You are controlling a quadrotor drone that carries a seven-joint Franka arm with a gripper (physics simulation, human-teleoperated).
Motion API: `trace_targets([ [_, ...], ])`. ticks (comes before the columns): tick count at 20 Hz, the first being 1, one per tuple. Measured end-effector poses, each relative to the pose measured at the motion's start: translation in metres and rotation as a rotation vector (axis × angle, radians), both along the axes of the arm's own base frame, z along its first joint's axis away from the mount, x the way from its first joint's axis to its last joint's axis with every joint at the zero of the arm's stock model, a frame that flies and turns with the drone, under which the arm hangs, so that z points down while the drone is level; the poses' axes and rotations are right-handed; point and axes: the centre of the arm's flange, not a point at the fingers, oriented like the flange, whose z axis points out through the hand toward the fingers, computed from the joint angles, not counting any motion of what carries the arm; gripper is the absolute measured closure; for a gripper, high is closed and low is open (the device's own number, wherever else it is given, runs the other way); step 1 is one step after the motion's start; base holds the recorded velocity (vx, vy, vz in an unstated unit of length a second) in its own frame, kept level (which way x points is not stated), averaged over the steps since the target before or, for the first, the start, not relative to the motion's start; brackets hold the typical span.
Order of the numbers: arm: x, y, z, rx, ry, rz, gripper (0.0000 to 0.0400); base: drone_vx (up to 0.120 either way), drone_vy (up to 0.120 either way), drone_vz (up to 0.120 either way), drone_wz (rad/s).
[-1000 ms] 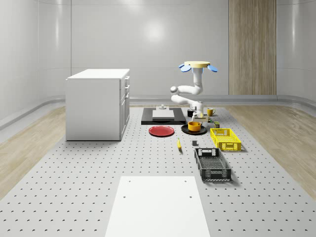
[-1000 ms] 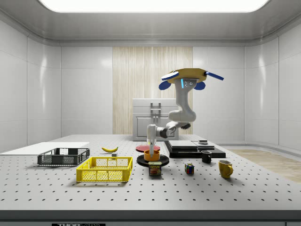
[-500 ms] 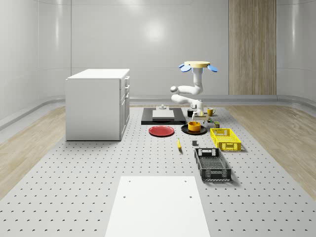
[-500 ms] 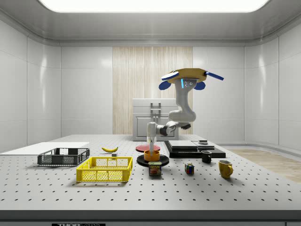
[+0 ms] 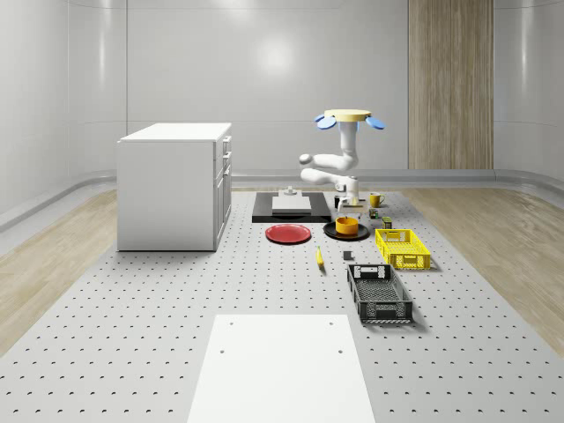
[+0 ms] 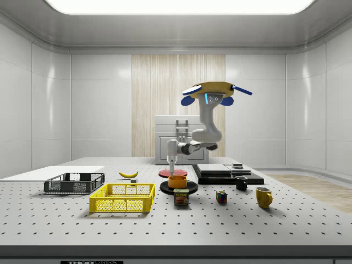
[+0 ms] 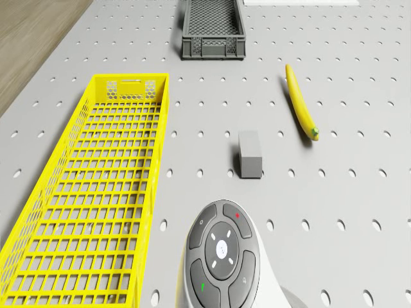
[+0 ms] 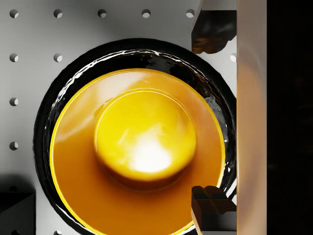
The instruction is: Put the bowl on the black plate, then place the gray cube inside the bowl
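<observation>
Sitting on the black plate (image 8: 46, 117), right under the jaws, was the orange bowl (image 8: 142, 147). The jaws (image 6: 172, 166) hung above it, opened wide and holding nothing. The gray cube (image 7: 250, 154) lay on the bench (image 5: 132, 291), a little way off from the jaws. It looked small, hard and light, best pinched across its two long flat sides. Since a second ago, the jaws had gone up from the bowl.

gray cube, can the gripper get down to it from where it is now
Probably yes. The gray cube lies alone on open table between the yellow basket and the banana; nothing covers it. The gripper hangs above the bowl, holding nothing.
</observation>
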Motion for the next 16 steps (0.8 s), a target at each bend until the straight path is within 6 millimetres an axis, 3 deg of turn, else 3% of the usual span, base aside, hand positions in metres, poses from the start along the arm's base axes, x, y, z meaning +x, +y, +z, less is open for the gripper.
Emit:
trace_targets([
  [12,0.0,-0.0001,-0.0027,0.0,0.0,0.0,0.0,0.12,-0.12,0.0,0.0],
  [16,0.0,-0.0001,-0.0028,0.0,0.0,0.0,0.0,0.12,0.0,0.0,0.0],
])
